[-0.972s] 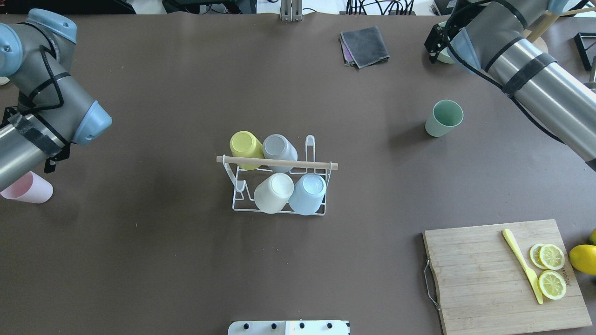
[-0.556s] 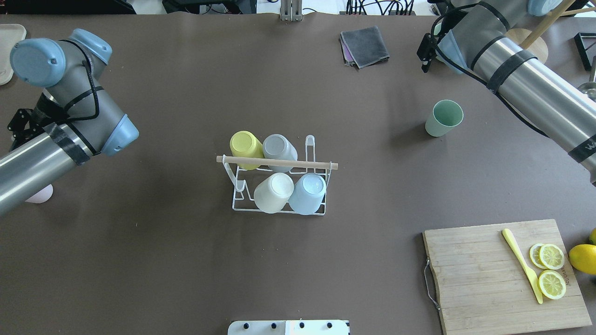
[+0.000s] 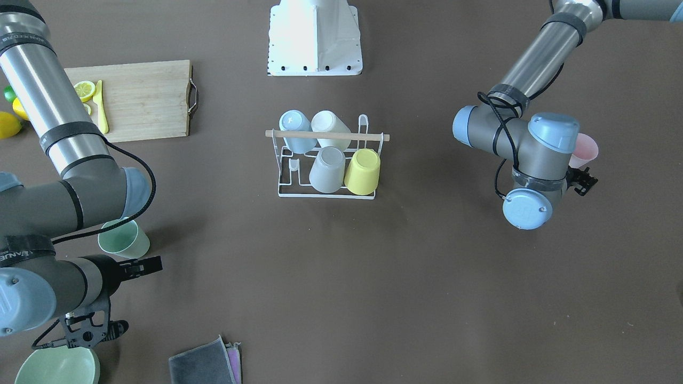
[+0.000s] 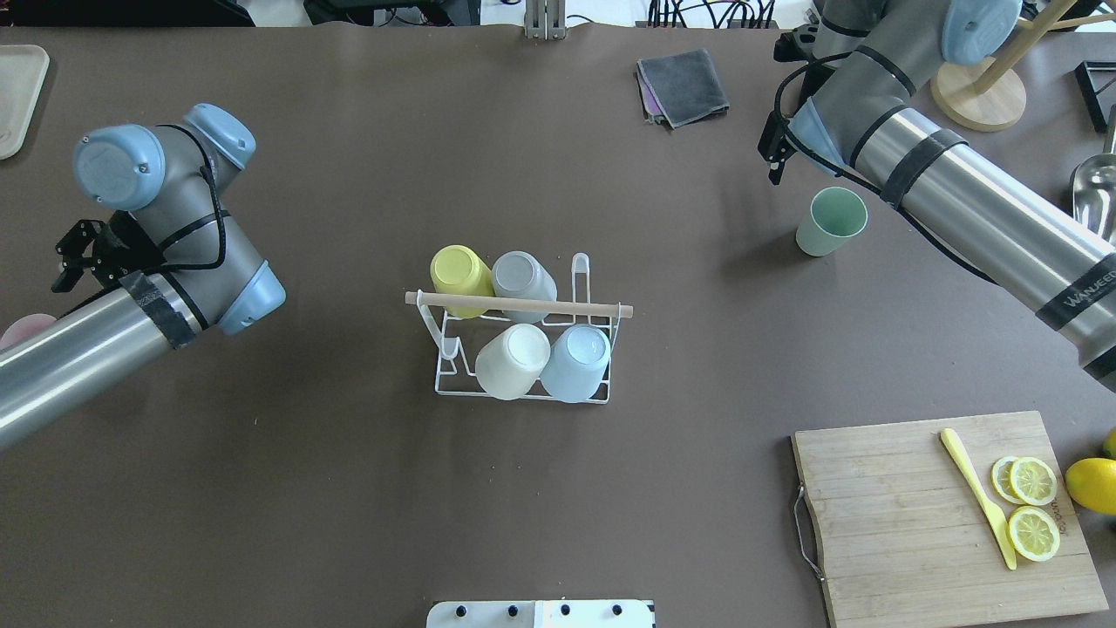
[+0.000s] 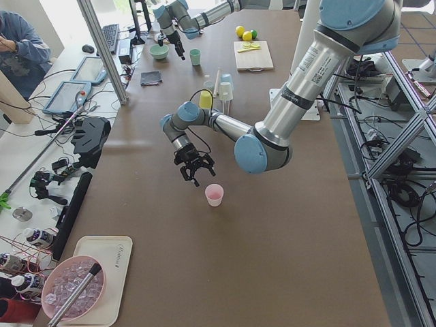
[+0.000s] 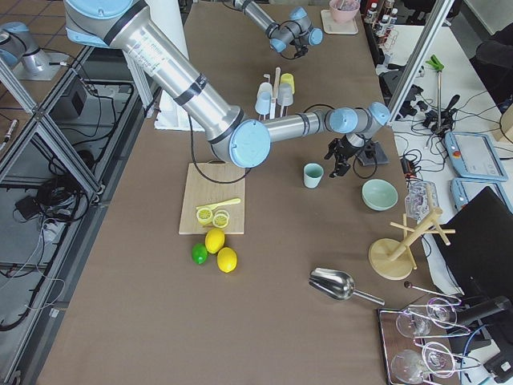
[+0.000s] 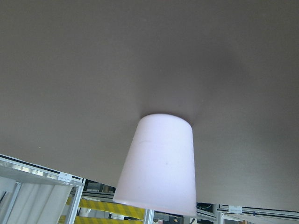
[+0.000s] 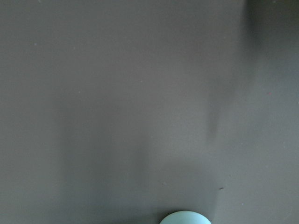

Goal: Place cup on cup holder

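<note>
The cup holder (image 4: 446, 366), a white wire rack with a wooden rod handle (image 4: 519, 305), stands mid-table and carries yellow, grey, cream and light blue cups upside down. It also shows in the front view (image 3: 285, 184). A green cup (image 4: 831, 222) stands upright to its right. My right gripper (image 4: 772, 166) hovers just beyond and left of it, open and empty. A pink cup (image 5: 214, 195) stands upright at the far left, mostly hidden under my left arm in the overhead view. My left gripper (image 5: 195, 174) is open and empty just beside it. The left wrist view shows the pink cup (image 7: 159, 163) close up.
A cutting board (image 4: 898, 523) with lemon slices and a yellow knife lies at the front right, with a lemon (image 4: 1094, 484) beside it. A folded grey cloth (image 4: 683, 85), a wooden stand (image 4: 976, 87) and a green bowl (image 3: 56, 368) sit at the back right.
My left arm has turned and come down a little beside the pink cup. My right arm has moved left and closer to the green cup. The cups and rack have not moved.
</note>
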